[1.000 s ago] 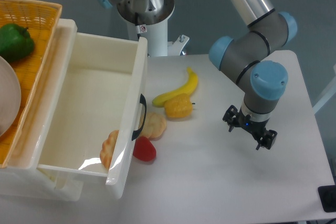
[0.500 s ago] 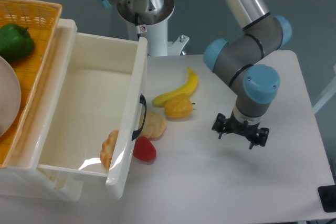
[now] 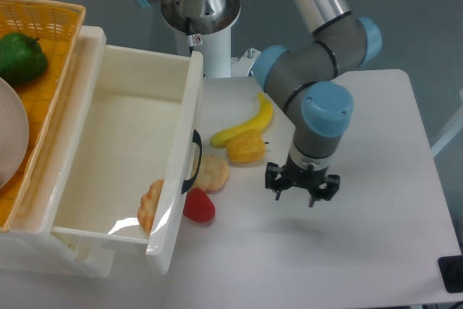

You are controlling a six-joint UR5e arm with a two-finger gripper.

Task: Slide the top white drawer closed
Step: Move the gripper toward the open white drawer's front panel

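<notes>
The top white drawer [image 3: 123,150] stands pulled far out from the cabinet at the left, a croissant inside, its front panel facing right with a curved black handle [image 3: 194,161]. My gripper [image 3: 300,189] hangs above the table to the right of the drawer front, well apart from the handle. Its two fingers are spread and hold nothing. The lower drawer is hidden under the top one.
Food lies on the white table [image 3: 376,236] by the drawer front: a banana [image 3: 246,122], a yellow bell pepper, a round bun [image 3: 211,173] and a red piece [image 3: 198,207]. An orange basket [image 3: 43,23] with a green pepper [image 3: 20,57] sits on the cabinet.
My gripper has moved left across the table toward the drawer front, still open. The drawer and the food have not moved.
</notes>
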